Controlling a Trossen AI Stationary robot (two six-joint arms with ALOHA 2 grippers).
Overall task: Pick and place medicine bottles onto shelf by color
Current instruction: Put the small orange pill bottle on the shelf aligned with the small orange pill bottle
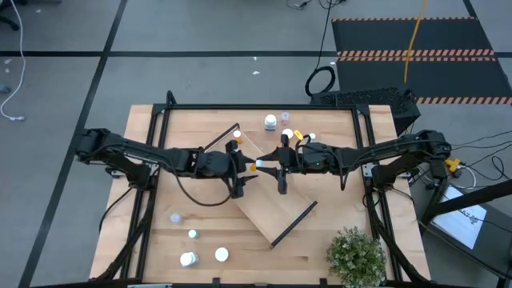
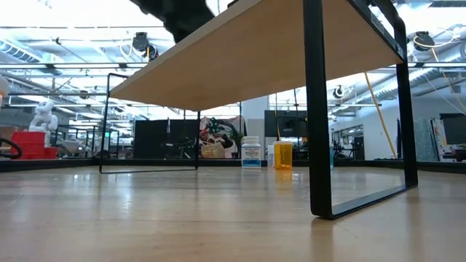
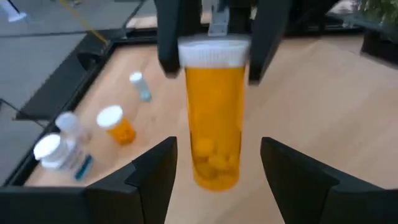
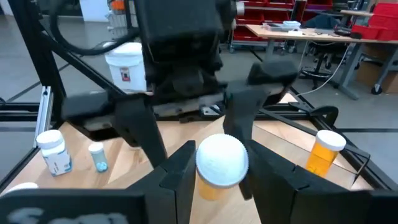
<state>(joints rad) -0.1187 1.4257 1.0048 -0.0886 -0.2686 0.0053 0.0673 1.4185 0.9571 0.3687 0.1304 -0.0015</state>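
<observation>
My right gripper [image 4: 219, 167] is clamped on the white cap of an orange bottle [image 3: 212, 106], holding it in the air above the shelf [image 1: 270, 210]. My left gripper [image 3: 217, 167] faces it with its jaws apart, one finger on each side of the bottle's lower body and a gap showing on both sides. Nothing is gripped there yet.

This looks like a hand-over. To do it well I would centre the body between the left fingers and close low on it, well clear of the cap. The right jaws should let go only once the left grip is firm, because the bottle is round and smooth and a lopsided squeeze could tip it out.

Counts from above are approximate, since the caps are tiny:
- Orange bottles: the one I hold, one that seems to stand at the shelf's far end [image 1: 235, 140], and at least one more just beyond the shelf.
- Beyond the shelf: a cluster [image 1: 286, 128] of about five caps, with clear or pale-blue bottles mixed in with the orange.
- On the near side of the shelf: four bottles [image 1: 192, 240] well apart from it, two of them small and clear, two showing only broad white caps.
- Shelf: one.
</observation>
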